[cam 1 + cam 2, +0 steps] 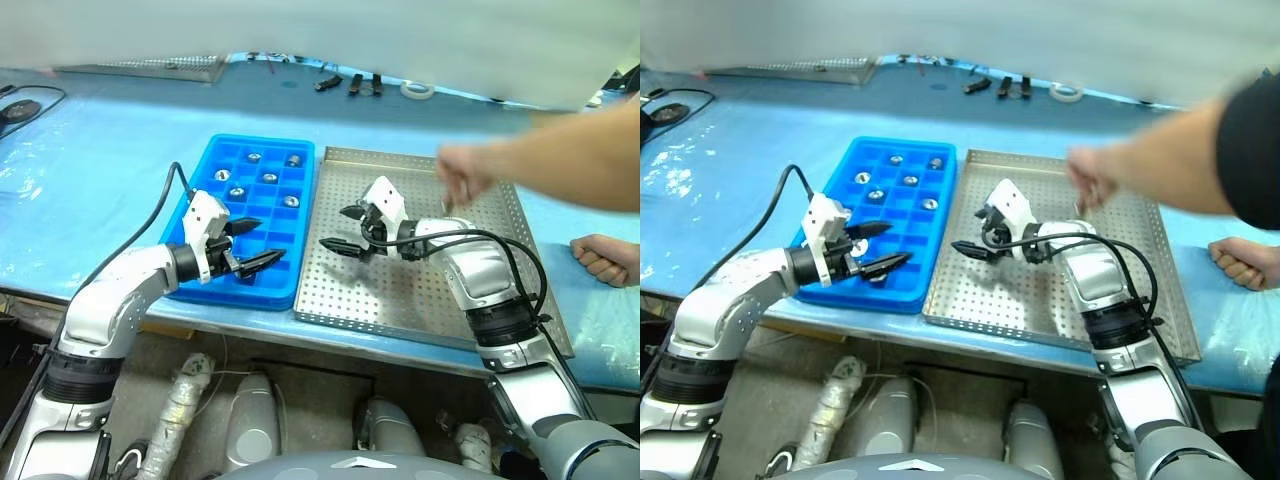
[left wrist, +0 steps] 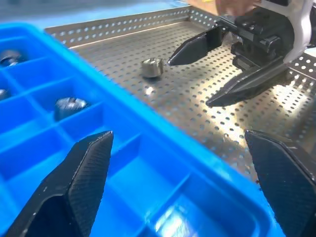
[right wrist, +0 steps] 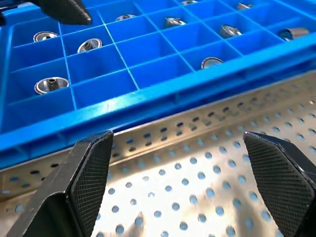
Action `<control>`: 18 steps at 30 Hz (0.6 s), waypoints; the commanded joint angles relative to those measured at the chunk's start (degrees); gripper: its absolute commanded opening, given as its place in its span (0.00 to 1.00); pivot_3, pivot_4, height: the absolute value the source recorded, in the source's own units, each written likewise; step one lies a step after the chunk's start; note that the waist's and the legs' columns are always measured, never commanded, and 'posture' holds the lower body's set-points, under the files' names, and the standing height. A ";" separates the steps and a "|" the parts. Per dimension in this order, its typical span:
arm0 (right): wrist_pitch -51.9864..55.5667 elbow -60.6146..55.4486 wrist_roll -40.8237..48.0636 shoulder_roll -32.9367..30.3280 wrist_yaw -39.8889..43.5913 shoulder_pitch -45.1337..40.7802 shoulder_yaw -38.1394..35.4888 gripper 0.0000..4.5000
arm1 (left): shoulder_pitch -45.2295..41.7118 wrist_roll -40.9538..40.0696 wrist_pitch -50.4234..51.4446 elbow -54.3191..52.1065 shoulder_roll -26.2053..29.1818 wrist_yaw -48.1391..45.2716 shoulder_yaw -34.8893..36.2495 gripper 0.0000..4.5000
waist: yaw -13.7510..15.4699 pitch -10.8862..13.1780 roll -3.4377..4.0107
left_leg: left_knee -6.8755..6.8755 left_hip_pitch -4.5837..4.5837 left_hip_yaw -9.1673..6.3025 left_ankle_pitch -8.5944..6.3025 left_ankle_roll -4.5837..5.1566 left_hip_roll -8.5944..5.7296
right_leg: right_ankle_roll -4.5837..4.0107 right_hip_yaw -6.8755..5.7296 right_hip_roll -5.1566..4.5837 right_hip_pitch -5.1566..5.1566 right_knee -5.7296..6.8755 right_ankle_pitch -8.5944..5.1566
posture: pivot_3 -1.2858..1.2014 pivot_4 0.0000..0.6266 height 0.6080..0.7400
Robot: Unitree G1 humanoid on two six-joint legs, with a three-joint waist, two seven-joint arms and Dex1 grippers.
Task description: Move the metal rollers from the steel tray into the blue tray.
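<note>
Jaws wide and empty, right gripper [image 1: 348, 228] over steel tray [image 1: 420, 300] must next seize one remaining roller [image 2: 152, 67]; left gripper [image 1: 255, 243], open, hovers over blue tray [image 1: 200, 290].

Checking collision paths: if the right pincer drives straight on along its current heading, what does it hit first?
Probably the near wall of the blue tray. The right pincer, open and empty, points across the steel tray floor towards it. Depth is unclear; angled downward, it may touch the floor first.

One metal roller [image 2: 152, 67] stands on the steel tray [image 2: 207, 113], just beside the right gripper's [image 2: 190, 76] spread fingers; several rollers [image 2: 70, 106] sit in blue tray [image 2: 148, 163] compartments.
</note>
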 commanded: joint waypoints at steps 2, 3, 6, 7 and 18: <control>0.69 -4.05 1.90 -0.55 -0.99 0.12 -1.45 0.99 | -1.66 0.59 -1.35 0.54 0.05 -1.61 -0.45 1.00 | -0.64 0.00 0.00 | 0.01 0.00 0.01 0.00 0.00 0.00 | 0.00 0.01 0.00 0.00 0.00 0.00 | 0.56 0.24 1.00; 0.69 -4.10 1.96 -0.67 -1.29 0.11 -1.59 0.99 | -1.82 0.72 -1.39 0.72 0.05 -1.81 -0.60 1.00 | -0.66 0.00 0.00 | 0.02 0.01 0.01 0.00 0.01 0.00 | 0.00 0.02 0.00 0.00 0.00 0.00 | 0.56 0.24 1.00; 0.52 -4.05 2.18 -1.17 -1.86 0.18 -1.97 0.99 | -2.17 0.98 -1.43 1.08 -0.05 -2.17 -0.87 1.00 | -0.65 0.00 0.00 | 0.02 0.01 0.02 0.00 0.01 0.00 | -0.01 0.01 0.00 0.00 0.00 -0.01 | 0.56 0.24 1.00; 0.46 -4.03 2.15 -1.35 -2.21 0.32 -2.15 0.99 | -2.22 0.98 -1.39 1.10 -0.08 -2.33 -0.99 1.00 | -0.65 0.00 0.00 | 0.02 0.00 0.02 0.00 0.01 0.00 | -0.01 0.01 -0.01 0.01 0.00 0.00 | 0.55 0.24 1.00; 2.42 -5.52 3.13 -7.06 -7.03 4.70 -9.68 0.99 | -6.07 1.86 -1.68 3.86 -2.76 -4.54 -4.15 1.00 | -0.64 0.00 0.00 | 0.19 0.05 0.06 -0.01 0.02 -0.02 | -0.01 0.01 -0.07 0.15 0.01 0.00 | 0.52 0.24 1.00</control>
